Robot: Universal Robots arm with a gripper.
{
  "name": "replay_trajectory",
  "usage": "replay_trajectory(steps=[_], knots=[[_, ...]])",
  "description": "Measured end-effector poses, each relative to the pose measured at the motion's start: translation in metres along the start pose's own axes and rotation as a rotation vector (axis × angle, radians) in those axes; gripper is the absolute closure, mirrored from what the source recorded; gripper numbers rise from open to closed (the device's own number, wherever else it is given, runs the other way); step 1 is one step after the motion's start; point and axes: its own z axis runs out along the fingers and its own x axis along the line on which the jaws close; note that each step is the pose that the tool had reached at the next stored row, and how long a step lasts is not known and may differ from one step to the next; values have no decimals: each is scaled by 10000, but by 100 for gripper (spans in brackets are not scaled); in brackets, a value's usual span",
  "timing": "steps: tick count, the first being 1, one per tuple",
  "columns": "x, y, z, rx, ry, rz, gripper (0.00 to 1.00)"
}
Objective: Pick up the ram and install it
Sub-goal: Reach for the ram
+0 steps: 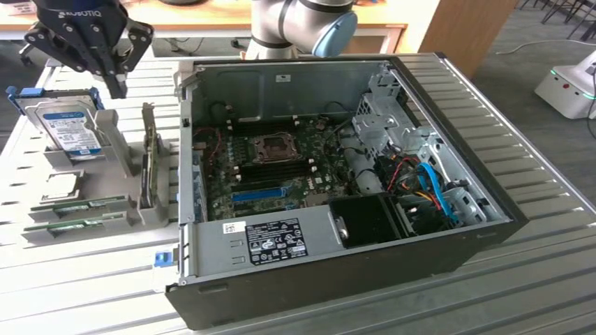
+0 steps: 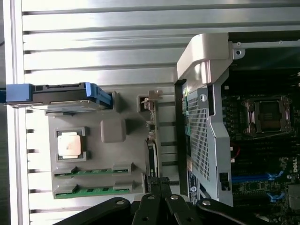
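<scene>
A grey parts holder (image 1: pixel 93 230) sits on a ribbed metal tabletop (image 1: pixel 531 279). Just beside the holder lies an open computer case (image 1: pixel 326 279), on its side with its motherboard (image 1: pixel 279 164) facing up, probably so the memory slots can be reached from above. The holder seems moulded to keep each part in a fixed, easy-to-grasp spot. A hard drive (image 1: pixel 70 129) stands upright at the holder's far end and a processor chip (image 1: pixel 61 185) lies flat at its middle. The ram (image 1: pixel 79 206) stands on its long edge in a slot at the holder's near end, with a second green stick (image 1: pixel 79 225) just beside it; which of the pair the task means cannot be told. The black fingers (image 1: pixel 116 80) hang above the holder near the hard drive, pressed together and gripping nothing.
</scene>
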Motion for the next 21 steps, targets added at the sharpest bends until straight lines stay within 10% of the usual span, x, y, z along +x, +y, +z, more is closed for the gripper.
replay_trajectory(steps=[21], knots=[[321, -24, -3, 1, 19, 2, 90]])
